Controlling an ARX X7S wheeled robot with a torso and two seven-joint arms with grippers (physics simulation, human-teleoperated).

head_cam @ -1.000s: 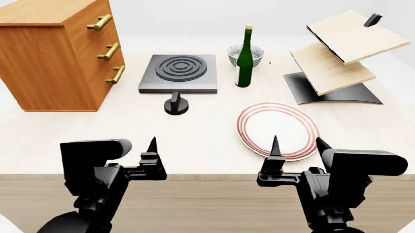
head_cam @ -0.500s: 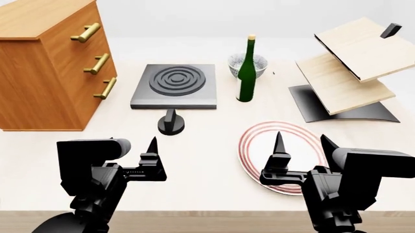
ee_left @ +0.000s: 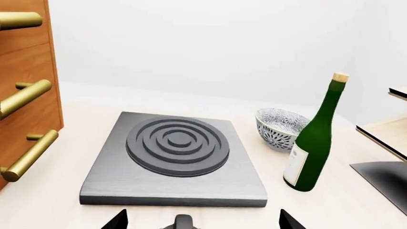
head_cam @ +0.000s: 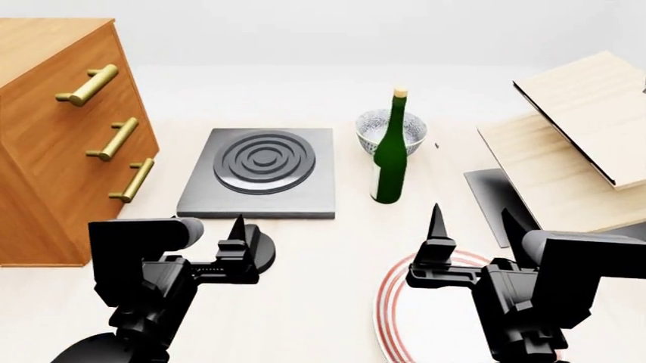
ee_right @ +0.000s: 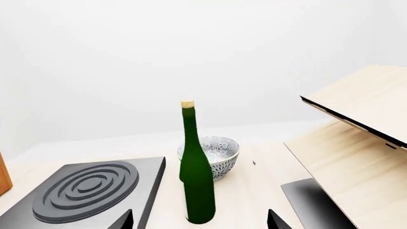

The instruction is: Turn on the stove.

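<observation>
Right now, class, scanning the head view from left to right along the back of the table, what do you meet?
Wooden drawer cabinet → stove → green bottle → tilted wooden shelf rack.

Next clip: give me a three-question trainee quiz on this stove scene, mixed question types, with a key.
1. True or false: the green bottle stands upright between the stove and the shelf rack.
2. Multiple choice: the patterned bowl is A) on the burner, B) behind the bottle, C) on the plate.
3. Fill in: the black knob sits in front of the stove, nearest the ____ gripper.

Key
1. True.
2. B.
3. Left: the left gripper is right by the knob with its jaws apart and nothing in them; the right gripper, also open, is over the plate.
</observation>
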